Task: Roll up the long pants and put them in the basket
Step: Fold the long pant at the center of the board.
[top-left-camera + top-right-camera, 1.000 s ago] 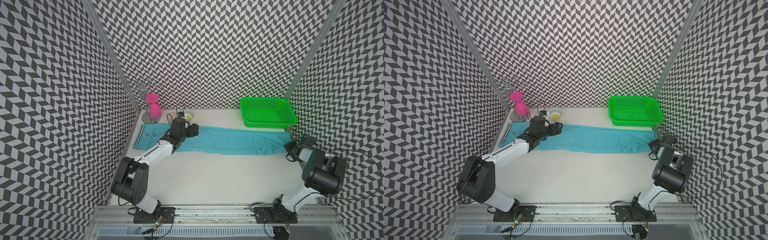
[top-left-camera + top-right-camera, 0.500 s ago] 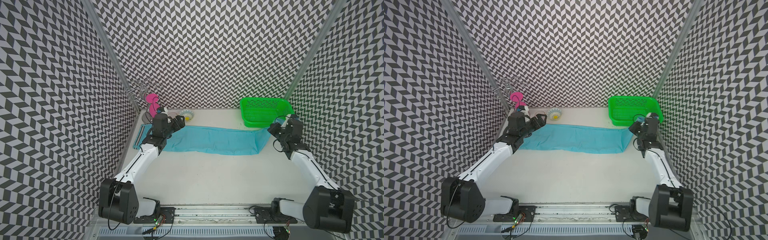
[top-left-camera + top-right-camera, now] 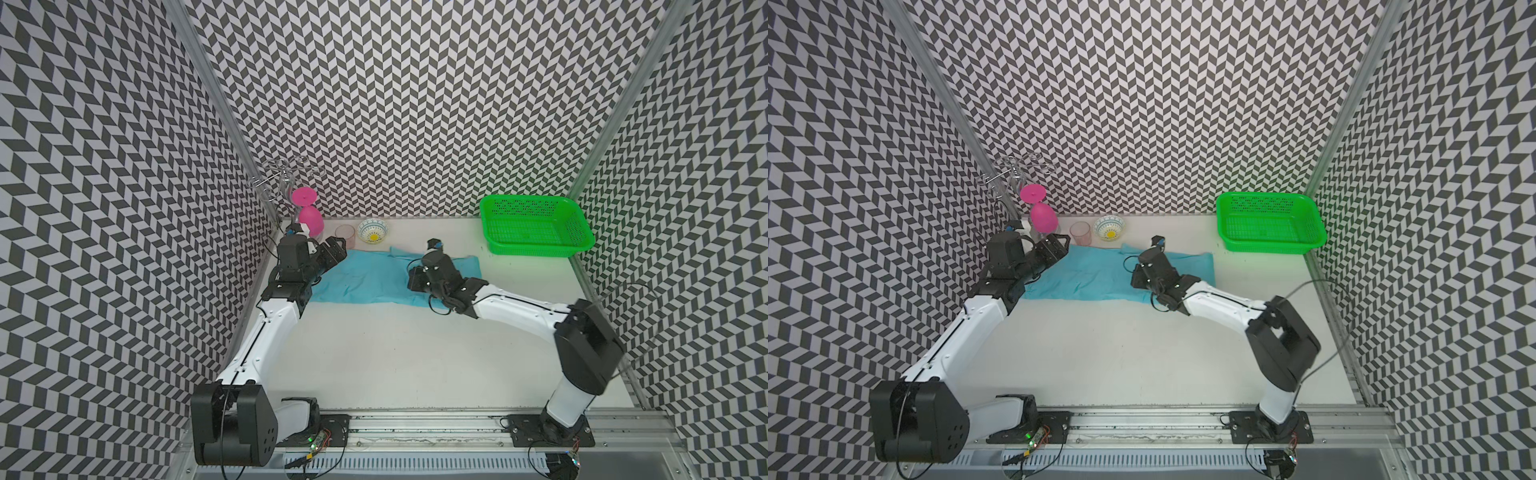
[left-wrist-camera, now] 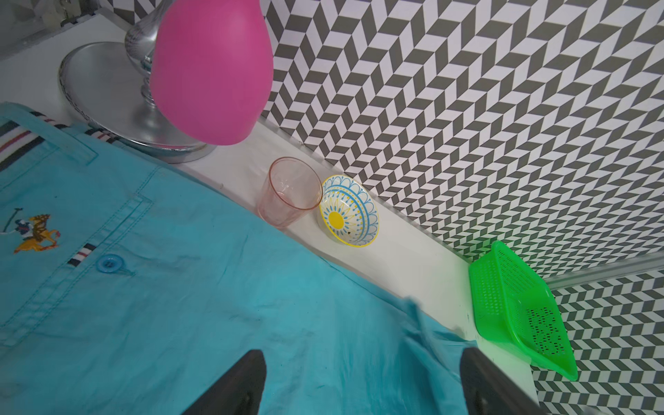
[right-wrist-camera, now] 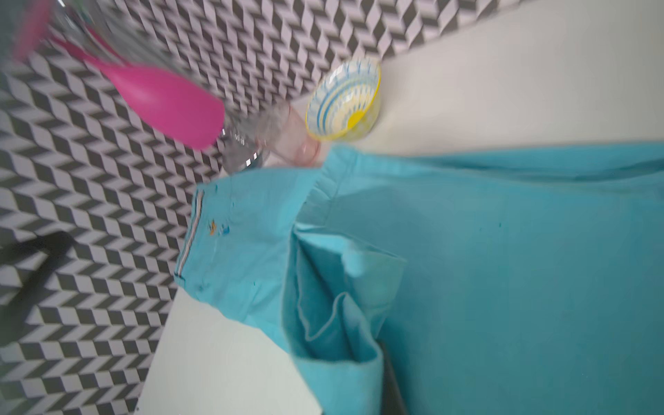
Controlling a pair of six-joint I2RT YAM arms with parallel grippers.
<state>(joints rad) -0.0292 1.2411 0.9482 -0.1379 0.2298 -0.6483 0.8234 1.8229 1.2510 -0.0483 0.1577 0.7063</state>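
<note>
The left arm rises from its base at the near left corner of the tabletop (image 3: 415, 353), its white link sloping up and back along the left wall, and the wrist bends to point the left tool (image 3: 334, 249) across the waist end of the long pants (image 3: 365, 278). In the left wrist view its two dark fingers (image 4: 248, 381) stand wide apart with only turquoise cloth (image 4: 179, 305) showing between them – nothing is gripped, and whether the tips touch the fabric cannot be told. The right arm stands up from the near right corner, folds sharply at the elbow and sends its forearm low and leftward over the tabletop, so that the right tool (image 3: 417, 284) sits above the middle of the pants. Its jaws are pressed together, and in the right wrist view a bunched fold of the leg cloth (image 5: 341, 341) runs up into them – it is clamped on the pants. The pants lie flat along the back left of the tabletop, striped waistband near the left wall by the silver rack's base (image 4: 107, 107), with the leg part doubled back over the rest. Just behind them stand a pink tumbler (image 3: 345, 235) and a patterned bowl (image 3: 373, 231); the green basket (image 3: 536, 248) sits apart at the back right.
</note>
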